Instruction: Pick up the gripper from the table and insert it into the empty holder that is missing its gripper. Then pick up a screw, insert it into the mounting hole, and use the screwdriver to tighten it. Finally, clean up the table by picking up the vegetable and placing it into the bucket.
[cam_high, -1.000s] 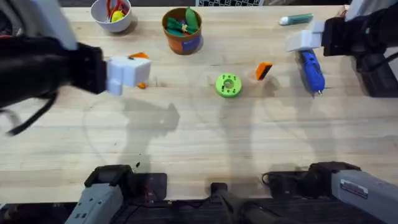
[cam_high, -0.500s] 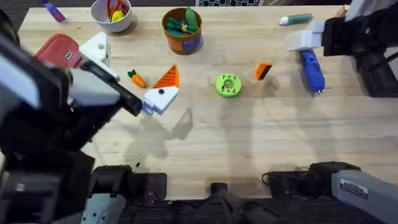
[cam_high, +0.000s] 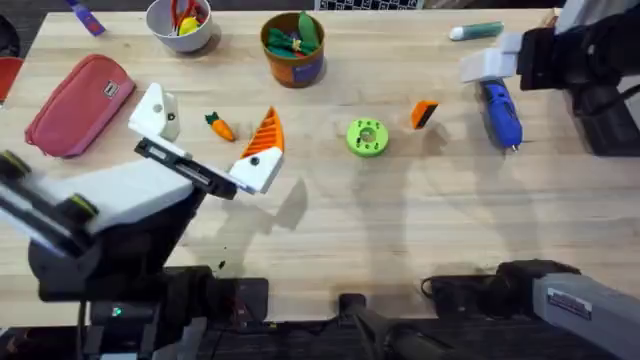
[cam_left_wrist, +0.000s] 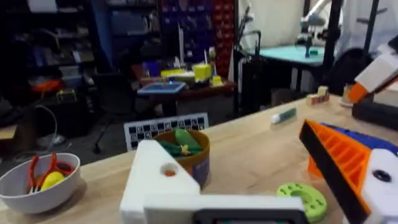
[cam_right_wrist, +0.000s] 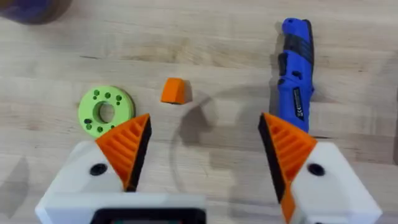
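Left tool (cam_high: 205, 135) carries one orange pad; apparently one gripper (cam_high: 424, 114) lies loose.

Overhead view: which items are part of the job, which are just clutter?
Job:
gripper
holder
screwdriver
vegetable
bucket

Clutter:
red pouch
white bowl
teal marker

Red pouch (cam_high: 78, 104), white bowl (cam_high: 181, 25), teal marker (cam_high: 367, 137).
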